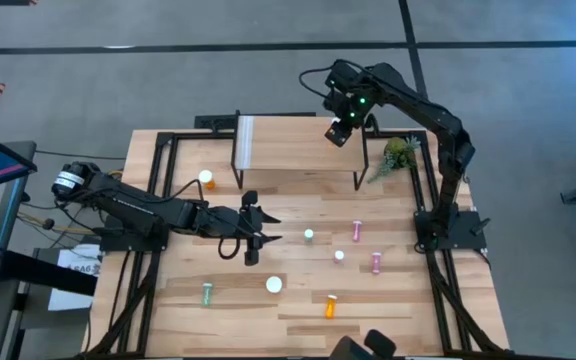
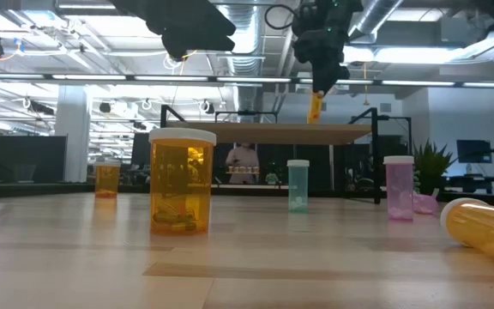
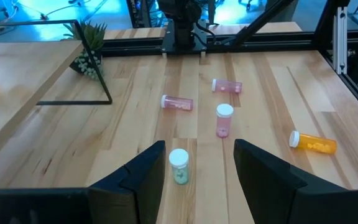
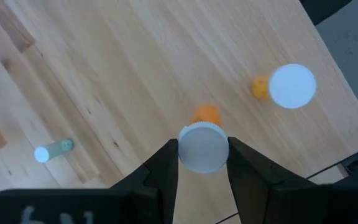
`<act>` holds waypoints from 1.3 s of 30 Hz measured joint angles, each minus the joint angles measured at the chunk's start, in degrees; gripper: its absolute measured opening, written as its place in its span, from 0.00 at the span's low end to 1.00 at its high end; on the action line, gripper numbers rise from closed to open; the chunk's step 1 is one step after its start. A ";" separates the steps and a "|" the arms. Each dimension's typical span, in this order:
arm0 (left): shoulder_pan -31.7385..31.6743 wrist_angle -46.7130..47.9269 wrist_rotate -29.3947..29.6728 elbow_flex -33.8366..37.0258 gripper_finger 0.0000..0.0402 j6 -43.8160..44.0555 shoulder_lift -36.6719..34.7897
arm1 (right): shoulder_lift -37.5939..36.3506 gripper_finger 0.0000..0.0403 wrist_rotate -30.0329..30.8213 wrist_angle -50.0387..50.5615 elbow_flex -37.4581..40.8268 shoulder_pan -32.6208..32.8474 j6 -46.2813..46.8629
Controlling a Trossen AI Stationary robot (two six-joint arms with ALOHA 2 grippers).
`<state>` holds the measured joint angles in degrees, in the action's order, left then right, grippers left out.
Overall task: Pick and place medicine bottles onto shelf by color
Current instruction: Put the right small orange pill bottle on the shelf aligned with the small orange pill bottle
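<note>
R gripper (image 4: 202, 163) was clamped on a small orange bottle (image 4: 204, 146) by its white cap, held between the fingers above the shelf (image 1: 298, 140). Bottle judged light, rigid, smooth plastic; cap grip seemed adequate. L gripper (image 3: 196, 180) stood parted, holding nothing, a green bottle (image 3: 179, 166) just ahead between its fingers.

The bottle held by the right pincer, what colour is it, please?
Orange bottle with a white cap, clearest in the low view.

The shelf (image 1: 298, 150) is set at the table's (image 1: 468, 310) far edge, with a plant (image 1: 398, 153) just to its right. A bottle (image 2: 315, 107) is held above the shelf by the right gripper (image 1: 336, 133). Other bottles are scattered on the table before the shelf; the left gripper (image 1: 268, 228) is placed among them.
</note>
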<state>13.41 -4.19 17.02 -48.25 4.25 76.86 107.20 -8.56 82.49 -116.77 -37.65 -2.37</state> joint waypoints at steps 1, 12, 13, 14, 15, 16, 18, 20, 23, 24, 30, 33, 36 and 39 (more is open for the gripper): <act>0.00 0.00 0.00 0.00 0.45 0.01 0.00 | 0.00 0.35 0.00 0.13 0.00 0.02 0.14; 0.00 0.02 0.04 0.00 0.45 0.02 0.00 | -0.04 0.36 0.00 0.09 1.14 0.11 0.53; 0.00 0.02 0.04 0.00 0.45 0.02 0.00 | -0.04 0.36 0.00 -0.22 1.80 0.11 0.53; 0.00 0.02 0.04 0.00 0.45 0.02 0.00 | -0.04 0.36 0.00 -0.57 2.49 0.11 0.55; 0.00 0.04 0.07 0.00 0.45 0.02 0.00 | -0.04 0.36 0.00 -0.86 3.15 0.11 0.52; 0.00 0.04 0.07 0.00 0.45 0.02 0.00 | -0.04 0.36 0.00 -0.92 3.84 0.11 0.50; 0.00 0.17 0.11 0.00 0.45 0.02 0.00 | -0.03 0.36 0.00 -0.95 4.79 -0.05 0.47; 0.00 0.40 0.17 0.00 0.45 0.02 0.00 | 0.00 0.36 -0.02 -1.31 4.94 -0.34 0.42; 0.00 0.52 0.17 0.00 0.45 0.02 0.00 | -0.04 0.36 0.01 -2.19 4.94 -0.44 0.42; 0.00 0.52 0.17 0.00 0.45 0.02 0.00 | -0.04 0.36 0.02 -2.19 4.94 -0.44 0.44; 0.00 0.50 0.17 0.00 0.45 0.04 0.00 | -0.04 0.37 0.00 -3.12 4.94 -0.70 0.46; 0.00 0.50 0.16 0.00 0.45 0.02 0.00 | -0.04 0.37 0.02 -4.14 4.94 -0.70 0.82; 0.00 0.48 0.15 0.00 0.45 0.02 0.00 | -0.04 0.37 0.01 -3.65 4.94 -0.76 0.83; 0.00 0.47 0.15 0.00 0.45 0.04 0.00 | -0.04 0.37 0.00 -3.64 4.94 -0.76 0.85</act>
<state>13.41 -3.71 17.17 -48.25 4.29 76.86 107.15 -8.56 78.85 -111.83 -38.41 -1.52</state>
